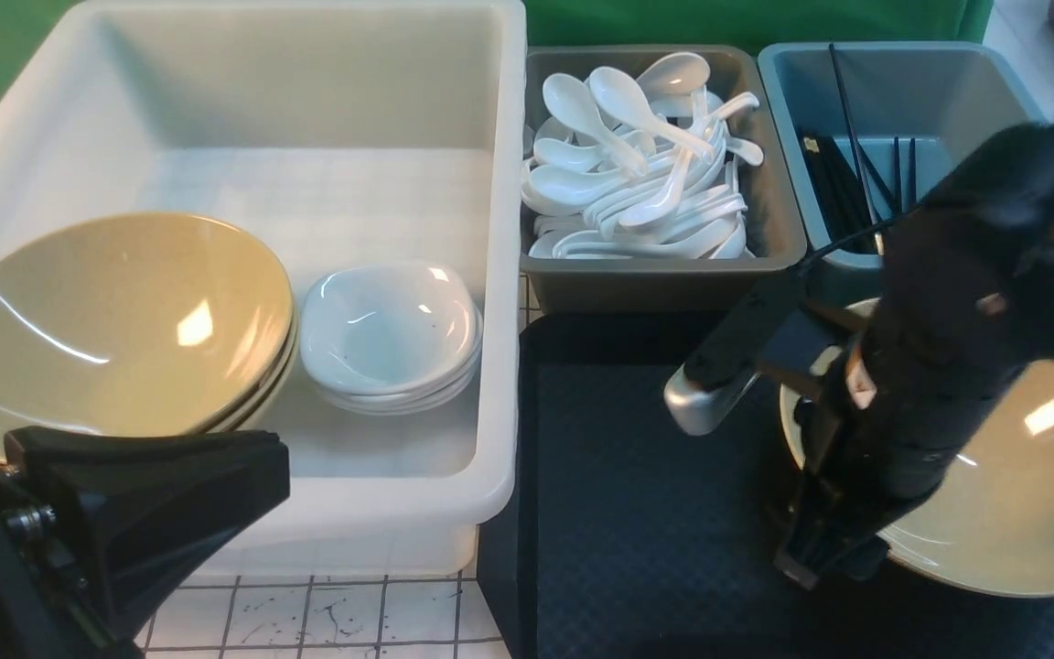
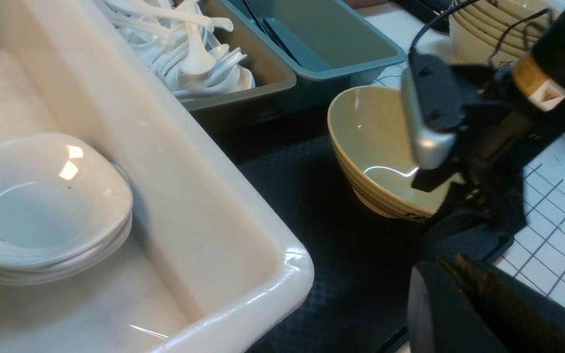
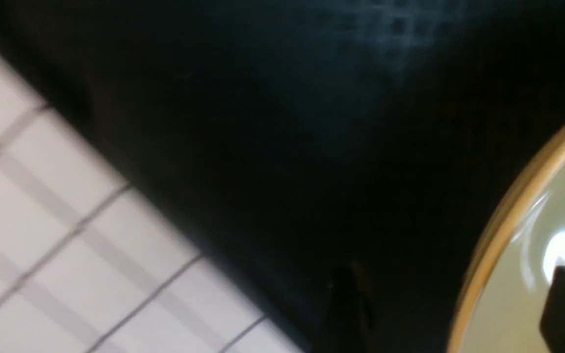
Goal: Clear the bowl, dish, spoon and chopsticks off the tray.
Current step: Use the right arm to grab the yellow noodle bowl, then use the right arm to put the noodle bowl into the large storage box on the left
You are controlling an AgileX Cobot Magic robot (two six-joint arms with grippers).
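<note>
Tan glossy bowl (image 1: pixel 1021 494) sits on the black textured tray (image 1: pixel 637 494); right gripper (image 1: pixel 822 560) stands wide astride its round rim.

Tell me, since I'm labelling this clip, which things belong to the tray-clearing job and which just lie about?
Job: tan bowl on the black tray.
Lying about: stacked tan bowls and white dishes in the white tub; spoons in the grey bin; chopsticks in the blue bin.

Front view looks steeply down and forward. Left wrist view slants across the white tub (image 2: pixel 243 235); right wrist view sits very close. All share the bowl (image 1: pixel 1030 513), at frame right, and the tray (image 1: pixel 637 513).
</note>
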